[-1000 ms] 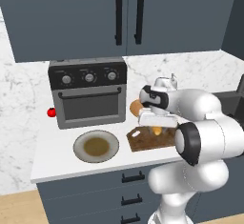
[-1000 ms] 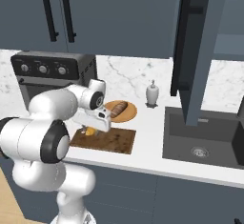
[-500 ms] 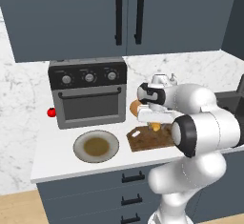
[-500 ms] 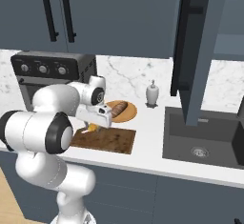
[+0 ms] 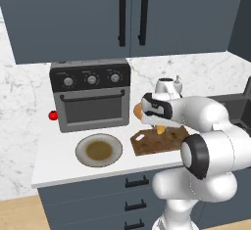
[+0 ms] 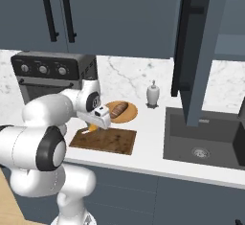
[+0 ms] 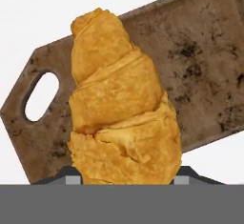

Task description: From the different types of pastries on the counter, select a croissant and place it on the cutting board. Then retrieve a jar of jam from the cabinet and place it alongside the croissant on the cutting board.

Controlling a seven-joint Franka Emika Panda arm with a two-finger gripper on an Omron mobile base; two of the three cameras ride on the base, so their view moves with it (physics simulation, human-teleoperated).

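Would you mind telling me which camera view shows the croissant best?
The hand view: the croissant is large there, layers clear, above the cutting board. In both base views it is just a small orange bit under the tool, mostly hidden by the arm.

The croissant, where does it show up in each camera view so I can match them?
Left base view: croissant right of centre, under the gripper, above the cutting board.
Right base view: left of centre, over the board's left end.
Hand view: centre.
Shared landmark: the cutting board.
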